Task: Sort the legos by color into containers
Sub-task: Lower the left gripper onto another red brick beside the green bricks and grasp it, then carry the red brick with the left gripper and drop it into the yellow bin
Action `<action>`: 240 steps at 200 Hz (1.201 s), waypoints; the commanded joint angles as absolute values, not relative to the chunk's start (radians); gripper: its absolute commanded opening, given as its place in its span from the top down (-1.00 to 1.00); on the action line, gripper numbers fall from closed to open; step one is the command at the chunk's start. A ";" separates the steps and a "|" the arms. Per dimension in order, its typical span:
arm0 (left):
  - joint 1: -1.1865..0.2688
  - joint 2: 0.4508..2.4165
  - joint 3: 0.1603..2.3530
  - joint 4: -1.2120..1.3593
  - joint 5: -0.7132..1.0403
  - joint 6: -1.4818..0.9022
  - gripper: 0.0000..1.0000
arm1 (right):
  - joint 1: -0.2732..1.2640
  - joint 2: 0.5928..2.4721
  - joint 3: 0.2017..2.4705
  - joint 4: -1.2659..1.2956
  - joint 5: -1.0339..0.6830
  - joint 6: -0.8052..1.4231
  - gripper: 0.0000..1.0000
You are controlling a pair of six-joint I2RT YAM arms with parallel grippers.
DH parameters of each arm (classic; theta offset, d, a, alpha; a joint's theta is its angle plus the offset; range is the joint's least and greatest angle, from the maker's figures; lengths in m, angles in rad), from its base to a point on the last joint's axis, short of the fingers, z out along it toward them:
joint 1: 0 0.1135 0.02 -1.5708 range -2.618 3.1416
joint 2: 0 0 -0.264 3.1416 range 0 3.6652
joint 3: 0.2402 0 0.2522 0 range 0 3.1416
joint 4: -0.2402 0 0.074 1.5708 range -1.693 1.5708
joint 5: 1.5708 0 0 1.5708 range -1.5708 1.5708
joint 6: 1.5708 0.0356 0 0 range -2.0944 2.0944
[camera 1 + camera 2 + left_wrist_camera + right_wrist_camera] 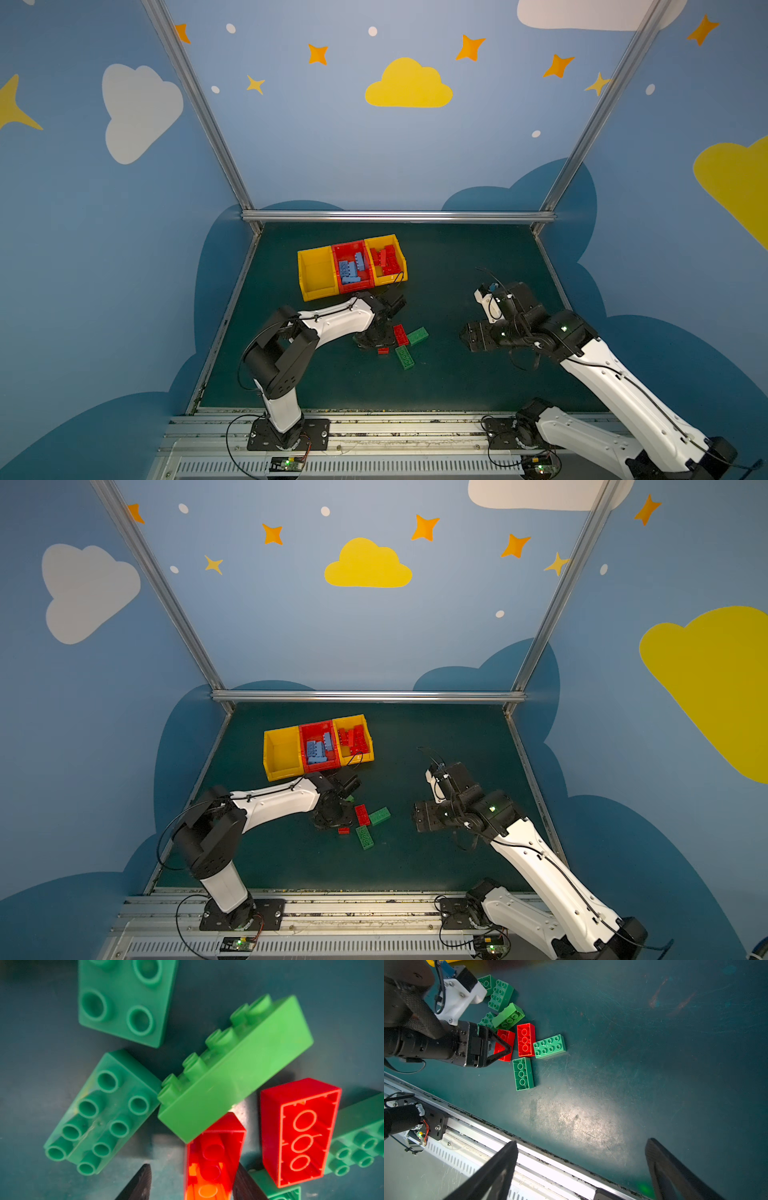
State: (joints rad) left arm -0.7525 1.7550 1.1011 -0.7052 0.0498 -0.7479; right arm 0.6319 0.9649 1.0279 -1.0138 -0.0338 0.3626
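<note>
1. The bins (pixel 322 294) are seen toward the back of the mat (pixel 457 395), joined in one row: yellow, red, yellow.
2. The yellow bin on the left arm's side is empty. Blue bricks (pixel 351 268) are held in the red bin, and red bricks (pixel 386 257) in the other yellow bin.
3. The unsorted bricks are scattered on the mat just in front of the bins, on the robot's side. Six green bricks (pixel 549 1046) and two red ones are counted there in the right wrist view.
4. The left gripper (pixel 194 1165) is lowered into this cluster in front of the bins. Its jaws are set about half apart, with a red brick (pixel 214 1147) between them.
5. One finger (pixel 247 1184) is pressed against that brick, while a strip of mat is seen between the brick and the other finger (pixel 143 1180). No clamped hold is shown.
6. A second red brick (pixel 299 1132) is lying hollow side up just beside the first.
7. A bright green brick (pixel 239 1076) is lying on its side, and one end overlaps the straddled brick. Whether they touch cannot be told.
8. The right gripper (pixel 582 1141) is held well apart from the bins, above bare mat. Its fingers are spread wide and nothing is held.
</note>
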 commanded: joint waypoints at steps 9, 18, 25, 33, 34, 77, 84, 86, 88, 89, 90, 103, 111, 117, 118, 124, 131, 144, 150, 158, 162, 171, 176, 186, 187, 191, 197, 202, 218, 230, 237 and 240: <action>-0.743 1.752 1.099 -0.714 0.034 -0.727 -0.20 | 0.634 0.971 1.025 -1.009 -0.026 0.365 -0.87; -0.743 1.762 1.104 -0.709 0.037 -0.722 -0.20 | 0.634 0.972 1.024 -1.010 -0.026 0.363 -0.87; -0.742 1.770 1.107 -0.705 0.040 -0.719 -0.19 | 0.634 0.972 1.026 -1.011 -0.025 0.364 -0.87; -0.741 1.782 1.112 -0.700 0.043 -0.717 -0.18 | 0.634 0.971 1.025 -1.014 -0.023 0.364 -0.87; -0.740 1.784 1.112 -0.700 0.044 -0.717 -0.17 | 0.634 0.971 1.025 -1.014 -0.023 0.363 -0.87; -0.743 1.815 1.122 -0.695 0.063 -0.714 0.14 | 0.634 0.960 1.025 -1.021 -0.020 0.368 -0.87; -0.742 1.815 1.124 -0.699 0.062 -0.712 0.24 | 0.634 0.960 1.024 -1.020 -0.020 0.369 -0.87; -0.743 1.815 1.125 -0.702 0.062 -0.711 0.28 | 0.634 0.959 1.023 -1.020 -0.020 0.369 -0.87; -0.743 1.815 1.127 -0.705 0.061 -0.710 0.30 | 0.634 0.959 1.023 -1.020 -0.020 0.370 -0.87; -0.743 1.815 1.127 -0.706 0.061 -0.710 0.32 | 0.634 0.958 1.023 -1.020 -0.020 0.370 -0.87; -0.742 1.815 1.129 -0.707 0.060 -0.710 0.33 | 0.634 0.958 1.022 -1.020 -0.020 0.370 -0.87; -0.741 1.811 1.143 -0.732 0.057 -0.702 0.48 | 0.634 0.961 1.022 -1.017 -0.018 0.369 -0.87; -0.741 1.806 1.154 -0.751 0.053 -0.697 0.52 | 0.634 0.964 1.020 -1.012 -0.018 0.369 -0.87; -0.743 1.799 1.161 -0.761 0.051 -0.695 0.53 | 0.634 0.966 1.020 -1.009 -0.020 0.370 -0.87; -0.744 1.798 1.163 -0.764 0.051 -0.695 0.53 | 0.634 0.966 1.019 -1.008 -0.020 0.370 -0.87; -0.744 1.790 1.172 -0.775 0.048 -0.692 0.55 | 0.634 0.972 1.020 -1.003 -0.021 0.369 -0.87; -0.743 1.780 1.185 -0.792 0.044 -0.687 0.58 | 0.634 0.977 1.022 -0.998 -0.021 0.369 -0.87; -0.741 1.763 1.214 -0.824 0.030 -0.674 0.58 | 0.634 0.987 1.023 -0.988 -0.023 0.370 -0.87; -0.742 1.759 1.233 -0.842 0.019 -0.668 0.58 | 0.634 0.993 1.025 -0.982 -0.024 0.368 -0.87; -0.738 1.757 1.261 -0.864 0.009 -0.656 0.58 | 0.634 0.999 1.025 -0.976 -0.025 0.369 -0.87; -0.737 1.755 1.278 -0.873 0.006 -0.646 0.58 | 0.634 1.002 1.025 -0.973 -0.025 0.370 -0.87; -0.731 1.758 1.318 -0.895 -0.002 -0.627 0.58 | 0.634 1.008 1.026 -0.967 -0.025 0.369 -0.87; -0.724 1.761 1.340 -0.906 -0.004 -0.616 0.58 | 0.634 1.012 1.028 -0.964 -0.024 0.369 -0.87; -0.708 1.773 1.389 -0.925 -0.011 -0.589 0.58 | 0.634 1.020 1.033 -0.960 -0.020 0.370 -0.87; -0.704 1.773 1.394 -0.926 -0.012 -0.586 0.58 | 0.634 1.020 1.033 -0.959 -0.019 0.370 -0.87; -0.695 1.779 1.414 -0.931 -0.014 -0.577 0.58 | 0.634 1.022 1.035 -0.959 -0.016 0.369 -0.87; -0.675 1.788 1.443 -0.938 -0.015 -0.564 0.58 | 0.633 1.026 1.038 -0.956 -0.013 0.369 -0.87; -0.661 1.796 1.464 -0.941 -0.015 -0.554 0.58 | 0.633 1.030 1.040 -0.955 -0.010 0.369 -0.87; -0.608 1.831 1.531 -0.934 -0.016 -0.525 0.57 | 0.631 1.037 1.050 -0.954 0.003 0.372 -0.88; -0.558 1.865 1.587 -0.920 0.001 -0.511 0.57 | 0.631 1.042 1.058 -0.954 0.013 0.378 -0.87; -0.530 1.888 1.623 -0.907 0.014 -0.502 0.57 | 0.632 1.044 1.060 -0.954 0.019 0.381 -0.87; -0.521 1.898 1.639 -0.903 0.017 -0.500 0.57 | 0.631 1.045 1.063 -0.954 0.022 0.383 -0.87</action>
